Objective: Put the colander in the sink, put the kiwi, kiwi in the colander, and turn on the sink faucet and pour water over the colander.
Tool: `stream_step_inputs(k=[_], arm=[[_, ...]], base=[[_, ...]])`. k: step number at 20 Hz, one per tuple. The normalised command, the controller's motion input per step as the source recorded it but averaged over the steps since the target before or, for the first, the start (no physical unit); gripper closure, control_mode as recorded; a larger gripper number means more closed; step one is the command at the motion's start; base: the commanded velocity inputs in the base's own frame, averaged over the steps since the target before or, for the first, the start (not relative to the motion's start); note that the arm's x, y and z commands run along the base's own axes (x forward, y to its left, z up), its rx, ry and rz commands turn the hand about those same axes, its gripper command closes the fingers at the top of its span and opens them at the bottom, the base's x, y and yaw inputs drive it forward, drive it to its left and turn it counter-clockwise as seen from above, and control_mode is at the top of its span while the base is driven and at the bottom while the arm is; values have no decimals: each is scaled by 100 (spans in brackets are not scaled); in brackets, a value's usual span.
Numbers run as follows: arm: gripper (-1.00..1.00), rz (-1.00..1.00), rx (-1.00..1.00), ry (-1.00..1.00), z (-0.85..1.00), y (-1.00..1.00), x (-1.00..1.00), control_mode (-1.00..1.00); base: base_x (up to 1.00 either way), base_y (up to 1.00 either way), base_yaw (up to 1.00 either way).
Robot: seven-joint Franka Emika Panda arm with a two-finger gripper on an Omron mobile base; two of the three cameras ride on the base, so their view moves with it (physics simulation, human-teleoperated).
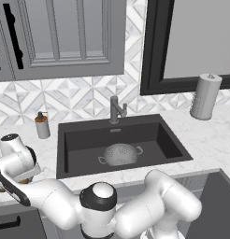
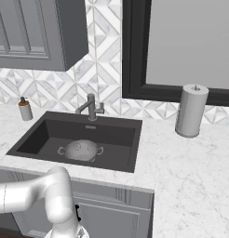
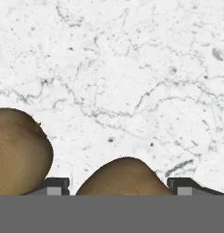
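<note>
Straddling one kiwi (image 3: 124, 176), the gripper (image 3: 118, 187) has its jaws spread wide, a fingertip (image 3: 53, 185) on either side of the fruit; whether the pads touch it cannot be told. Second kiwi (image 3: 19, 151) lies just beside, on the white marble counter (image 3: 132, 68). Farther off, the colander (image 1: 120, 154) sits upright inside the sink (image 1: 79, 144), near the middle. Sink faucet (image 1: 116, 110) stands behind the basin; soap bottle (image 1: 42, 124) to its left.
</note>
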Motion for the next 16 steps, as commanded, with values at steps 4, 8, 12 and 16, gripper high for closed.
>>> stream_step_inputs(k=[4,8,12,16], arm=[[100,0,0,1,-7,-2,-7,-100],[100,0,3,-3,31,-41,-26,-100],[100,-1,6,-17,91,-82,-44,-100],[100,-5,4,-11,98,-100,-40,-100]], base=[[0,0,0],[0,0,0],[0,0,0],[0,0,0]])
